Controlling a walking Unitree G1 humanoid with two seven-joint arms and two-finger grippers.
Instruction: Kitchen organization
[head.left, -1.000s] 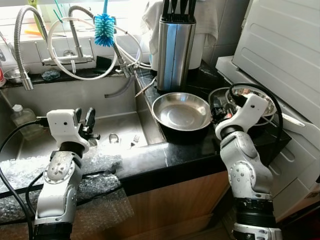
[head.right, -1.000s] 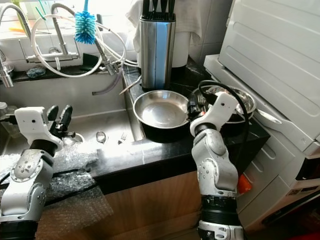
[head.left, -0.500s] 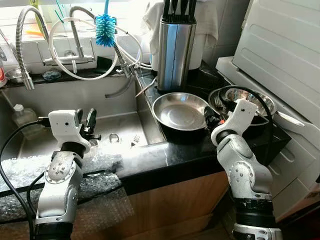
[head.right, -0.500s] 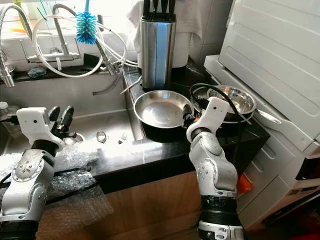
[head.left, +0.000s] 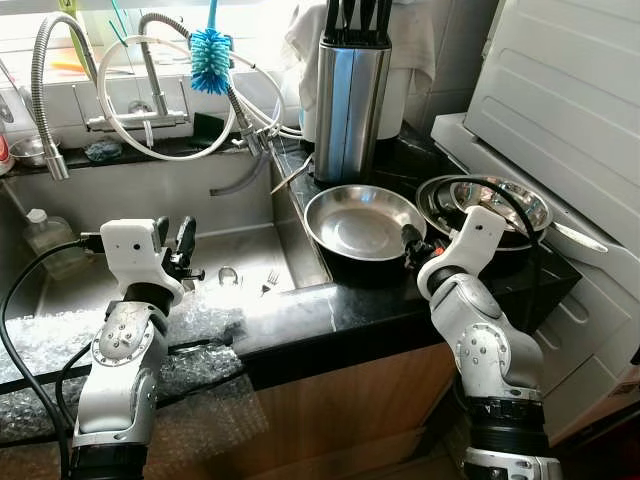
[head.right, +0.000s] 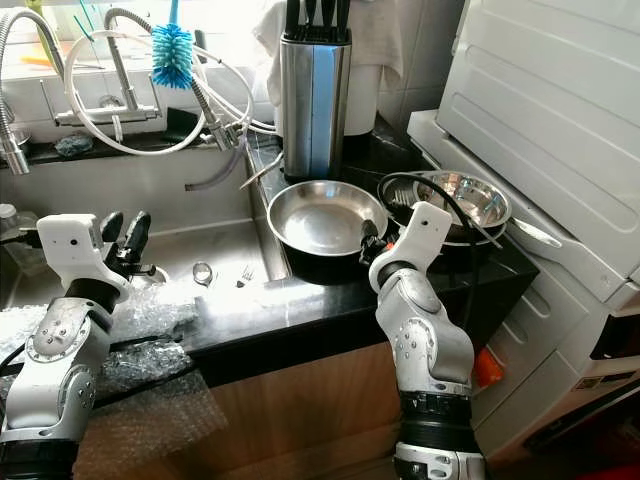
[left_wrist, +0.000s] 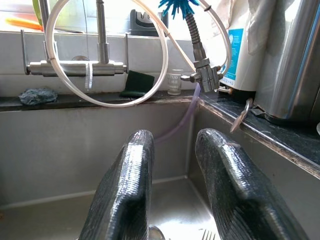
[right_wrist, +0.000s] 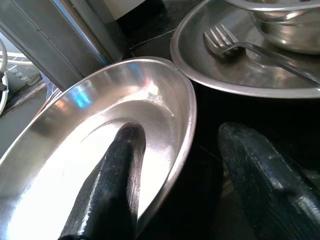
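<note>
Steel pan's rim sits between your right claw's spread fingers.

Close off-centre and the shallow pan (head.left: 362, 222) could tip or skid across the bench (head.left: 330, 310) into the stacked bowls (head.left: 487, 205). Right claw (right_wrist: 175, 170): one finger inside, one outside. Left claw (left_wrist: 172, 192) hovers spread over the sink (head.left: 240, 250).

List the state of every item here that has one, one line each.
Right gripper: open, straddling the steel plate's rim.
Left gripper: open, over the sink.
Steel plate: upright, empty, on counter.
Fork: lying on second plate.
Faucet: no water running.
</note>
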